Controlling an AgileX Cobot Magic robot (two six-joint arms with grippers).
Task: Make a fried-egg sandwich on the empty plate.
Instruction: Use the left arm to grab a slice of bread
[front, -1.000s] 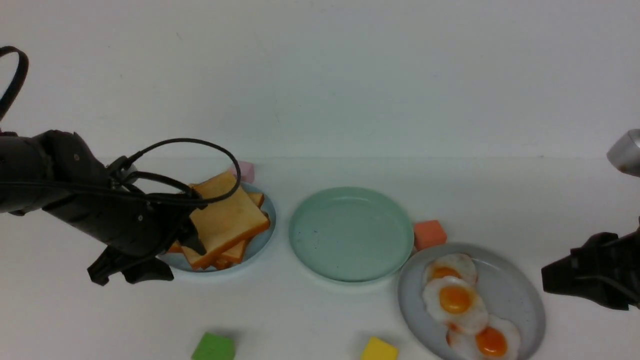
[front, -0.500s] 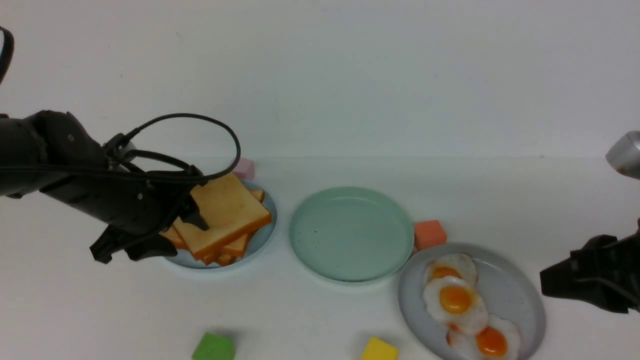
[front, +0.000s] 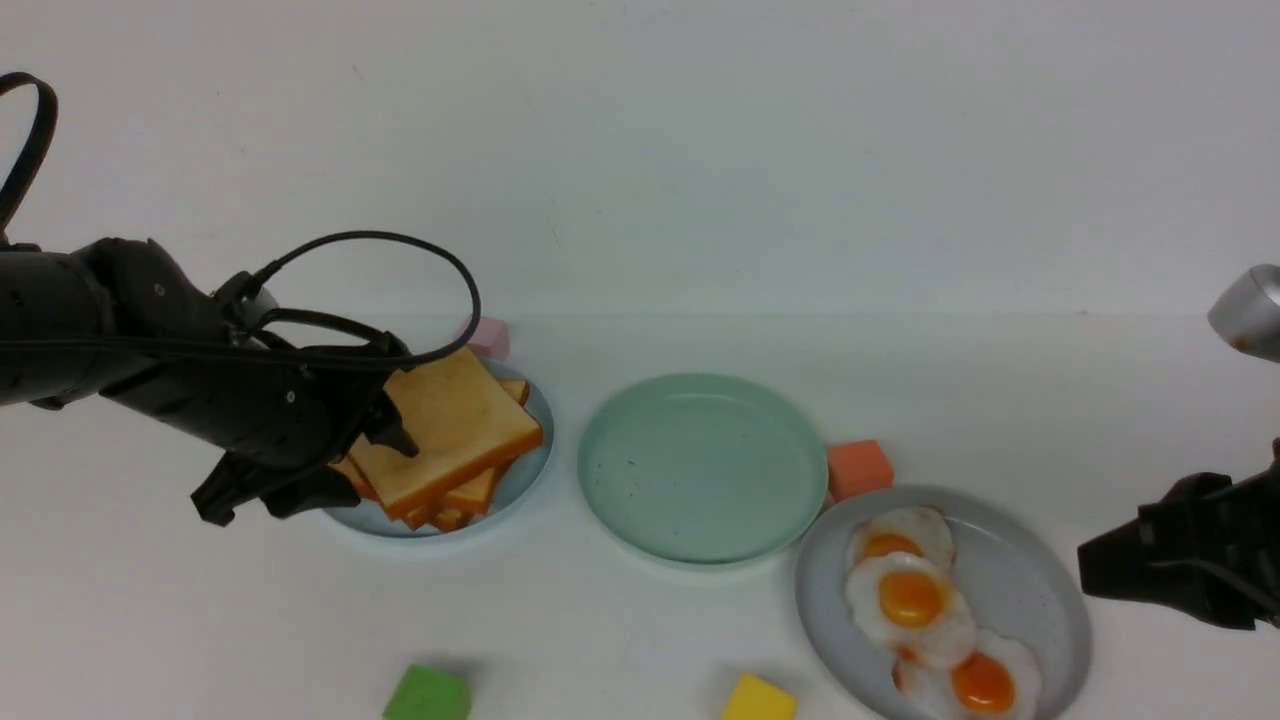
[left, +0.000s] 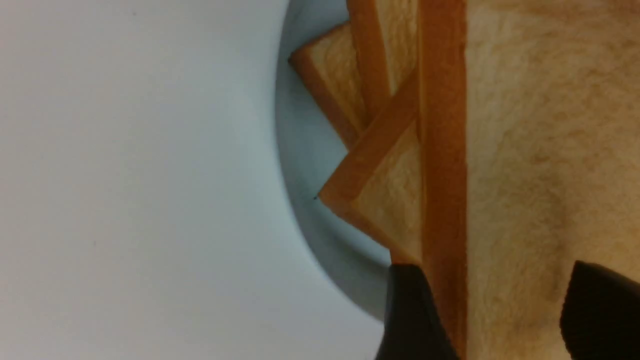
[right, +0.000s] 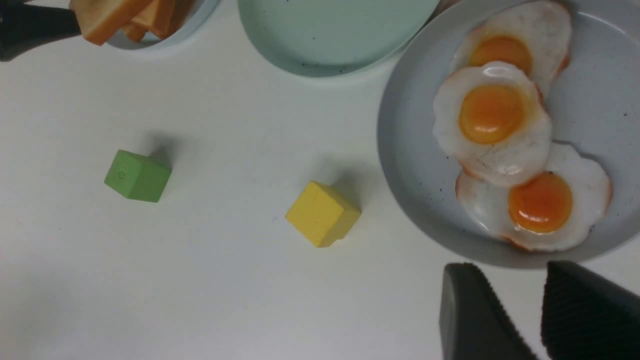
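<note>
1. Change over the last second: left gripper (left: 492, 267) shifted toward the far side; pale blue plate (front: 515, 497) and top toast slice (front: 455, 425) also displaced slightly. Right gripper (right: 510, 267) displaced slightly left and nearer.
2. Far left: left gripper at the top slice, fingers spread, one over its face, the other beyond its crust. Contact cannot be confirmed.
3. Top slice: square, golden-brown, darker crust; lies at an angle over other toast slices (front: 475, 492) on the pale blue plate.
4. Green block (right: 137, 176): near side, left. Faint mark on one face, too small to read.
5. Pink block (front: 490, 338): just beyond the pale blue plate.
6. Mint-green plate (front: 702, 470): centre, bare apart from tiny dark specks, between the pale blue and grey plates.
7. Yellow block (right: 322, 214): near side, right of the green block.
8. Orange block (front: 859, 469): beside the right rim of the mint-green plate.
9. Grey plate (front: 1050, 610): right side; holds three fried eggs, white with orange yolks. Middle egg (front: 911, 608) overlaps far egg (front: 905, 535) and near egg (front: 978, 680).
10. Far right: right gripper, fingers apart, nothing between them.
</note>
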